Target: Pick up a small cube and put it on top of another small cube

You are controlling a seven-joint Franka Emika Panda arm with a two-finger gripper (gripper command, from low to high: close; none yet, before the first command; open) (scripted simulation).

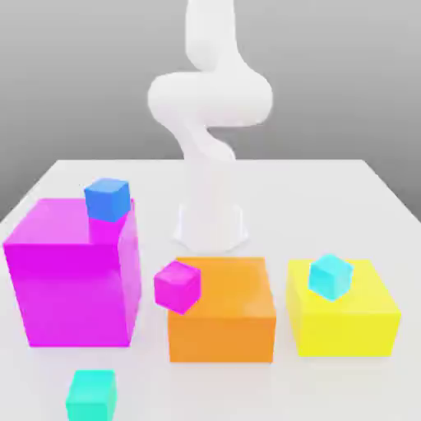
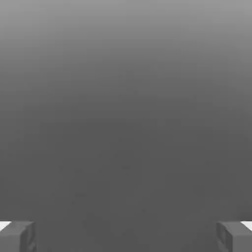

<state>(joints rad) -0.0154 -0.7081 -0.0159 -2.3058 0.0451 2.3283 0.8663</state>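
End effector (image 2: 126,237) wide apart, empty. Small matte teal cube (image 1: 92,396) in front of big magenta block (image 1: 76,288); small magenta-pink cube (image 1: 178,287) right of it, overhang risking topple if nudged.

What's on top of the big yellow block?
A small light-blue cube appears to rest on the yellow block. The patch of yellow right under and behind the little cube is covered, so I can't see that.
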